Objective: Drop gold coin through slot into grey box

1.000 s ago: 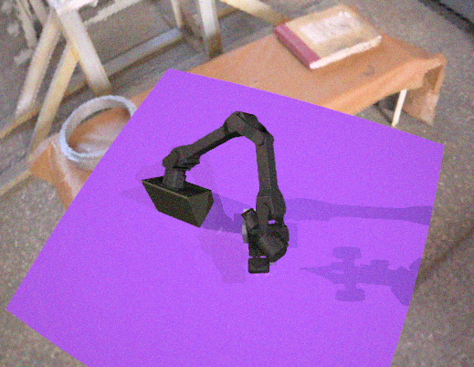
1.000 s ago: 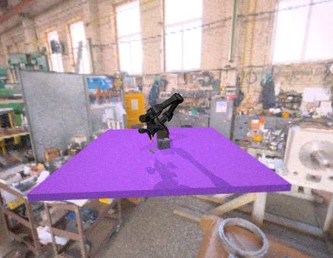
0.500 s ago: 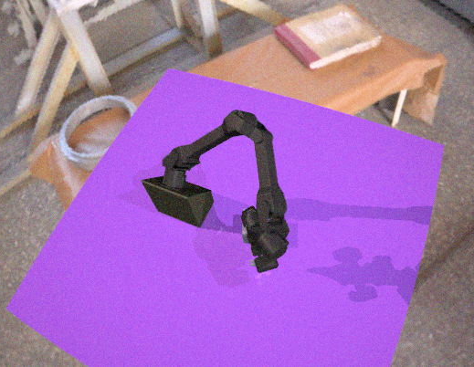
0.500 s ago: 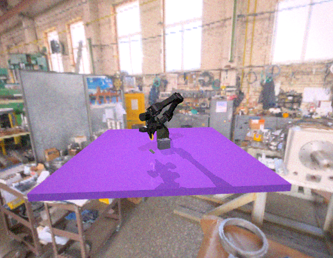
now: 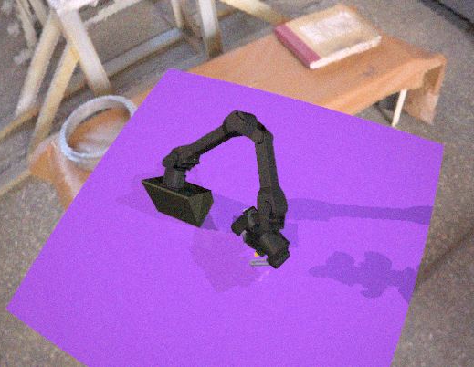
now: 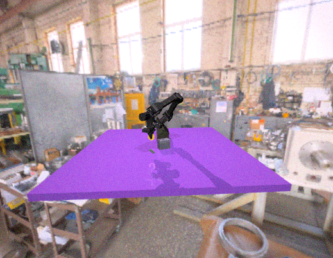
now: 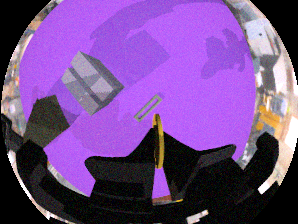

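My gripper (image 5: 267, 258) (image 6: 150, 135) (image 7: 154, 131) is shut on the thin gold coin (image 5: 256, 254) (image 6: 153, 137) (image 7: 158, 149). The wrist view shows the coin edge-on between the fingers. I hold it upright a little above the table. The small dark-green holder (image 5: 258, 263) (image 6: 151, 150) (image 7: 148, 107) lies empty on the table just below the coin. The closed grey box (image 5: 184, 205) (image 6: 163, 143) (image 7: 93, 83) stands near the gripper, a short way from the holder. It is mostly hidden under the gripper in the top view. The wrist view shows line marks on its lid, up and to the left of the coin.
Everything stands on a purple table top (image 5: 129, 297) (image 6: 219, 160). The arm (image 5: 266, 160) arches from its base over to the holder. Arm and box shadows fall across the table. Benches and workshop clutter lie beyond the table's edges.
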Available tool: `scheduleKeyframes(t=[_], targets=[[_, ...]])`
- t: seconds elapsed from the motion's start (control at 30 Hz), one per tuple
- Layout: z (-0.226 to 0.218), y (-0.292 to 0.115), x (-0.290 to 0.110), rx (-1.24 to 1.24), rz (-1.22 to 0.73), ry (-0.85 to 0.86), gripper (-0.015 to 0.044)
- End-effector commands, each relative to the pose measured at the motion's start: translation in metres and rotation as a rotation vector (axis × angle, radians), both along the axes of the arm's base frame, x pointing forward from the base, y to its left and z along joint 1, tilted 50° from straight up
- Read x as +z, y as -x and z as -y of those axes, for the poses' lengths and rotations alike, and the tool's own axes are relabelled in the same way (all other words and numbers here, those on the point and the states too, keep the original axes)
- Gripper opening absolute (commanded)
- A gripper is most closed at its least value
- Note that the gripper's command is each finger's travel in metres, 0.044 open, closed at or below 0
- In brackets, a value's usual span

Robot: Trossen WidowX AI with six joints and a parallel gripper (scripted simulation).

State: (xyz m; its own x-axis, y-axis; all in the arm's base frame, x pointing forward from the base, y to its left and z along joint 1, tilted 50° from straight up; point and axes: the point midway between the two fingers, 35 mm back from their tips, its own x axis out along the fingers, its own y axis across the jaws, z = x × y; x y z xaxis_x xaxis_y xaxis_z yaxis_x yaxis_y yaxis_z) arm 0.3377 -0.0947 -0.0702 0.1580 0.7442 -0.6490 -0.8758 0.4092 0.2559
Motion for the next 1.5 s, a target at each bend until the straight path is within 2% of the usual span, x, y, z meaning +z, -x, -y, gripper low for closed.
scheduleKeyframes(t=[0.0, 0.6, 1.47], targets=[[0.001, -0.001, -0.001, 0.094, 0.104, 0.025, 0.0000], [0.002, -0.004, -0.001, 0.479, 0.544, 0.117, 0.0000], [-0.028, 0.018, 0.034, 0.482, 0.547, 0.117, 0.0000]])
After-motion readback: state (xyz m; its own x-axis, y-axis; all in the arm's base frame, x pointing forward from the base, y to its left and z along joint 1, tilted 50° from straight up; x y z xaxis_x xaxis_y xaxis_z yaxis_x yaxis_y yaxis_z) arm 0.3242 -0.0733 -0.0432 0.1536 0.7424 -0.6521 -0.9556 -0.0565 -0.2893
